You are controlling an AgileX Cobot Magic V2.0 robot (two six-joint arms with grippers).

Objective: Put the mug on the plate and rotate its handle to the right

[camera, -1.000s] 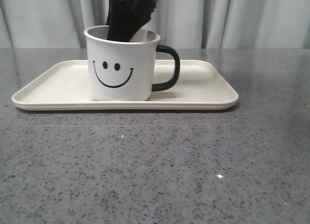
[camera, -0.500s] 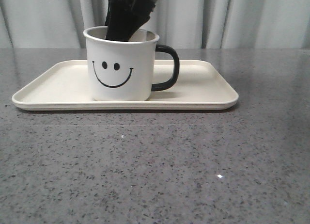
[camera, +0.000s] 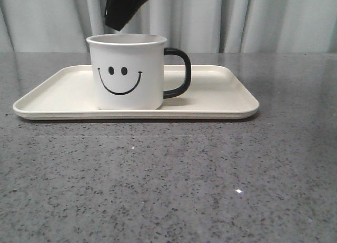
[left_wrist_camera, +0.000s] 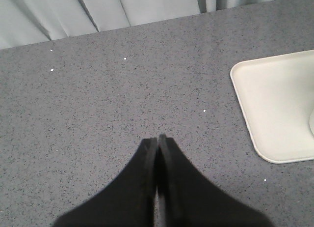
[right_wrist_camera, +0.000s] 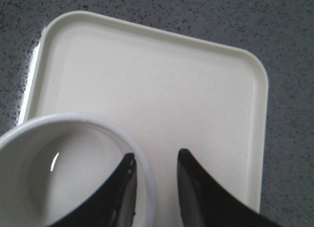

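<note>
Lifting the open right pincer straight up avoids nudging the mug, whose handle already points right on the plate.

mug: set upright on the plate, left of the plate's middle, nearer its front rim
handle: turned to the right side of the mug, above the plate
plate: laid flat on the table, long side across the front view
right gripper: held above the mug's rim, toward its back; one finger is seen over the mug's mouth, the other over the plate
left gripper: held over bare table, off the plate's left end, apart from it
curtain: hung behind the table's far edge
</note>
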